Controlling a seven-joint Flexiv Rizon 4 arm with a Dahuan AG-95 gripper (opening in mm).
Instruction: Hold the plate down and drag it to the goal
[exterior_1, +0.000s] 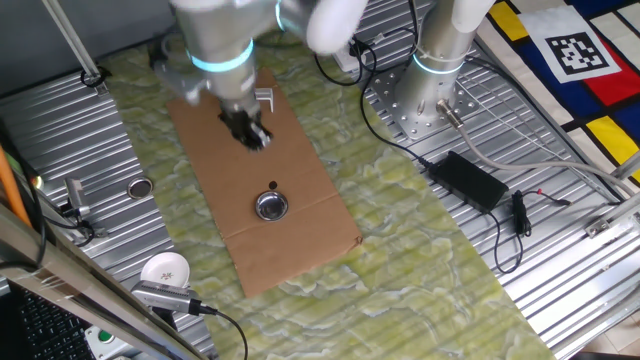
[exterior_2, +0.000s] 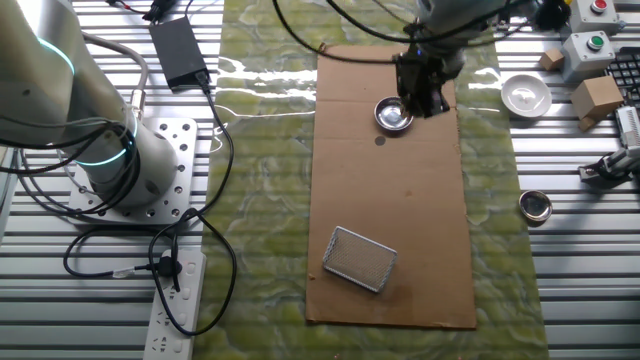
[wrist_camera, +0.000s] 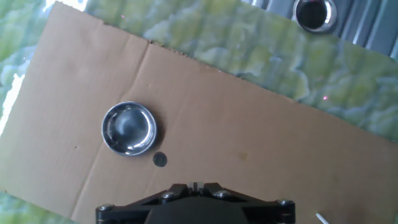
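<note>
the plate (exterior_1: 271, 206) lies right side up on the brown cardboard sheet (exterior_1: 300, 225), close to the fold line that crosses the sheet near one end. in the other fixed view the plate (exterior_2: 393, 115) sits near the upper end of the cardboard sheet (exterior_2: 400, 220), and in the hand view the plate (wrist_camera: 129, 127) appears left of centre, with its raised rim fully visible. a small dark spot (wrist_camera: 160, 160) is marked on the cardboard just beside the plate.

the end effector (exterior_1: 248, 130) hangs above the cardboard, apart from the plate and not touching it. in the other fixed view the end effector (exterior_2: 424, 90) appears just beside the plate. its fingers are clenched; only the dark housing shows at the bottom edge of the hand view.

a wire mesh piece (exterior_2: 360, 258) lies on the far end of the cardboard, well apart from the plate. a darker metal disc (exterior_2: 535, 206) and a white round cup (exterior_2: 525, 94) rest on the ribbed worktop (exterior_2: 590, 260) beside the green mat (exterior_2: 260, 200).
</note>
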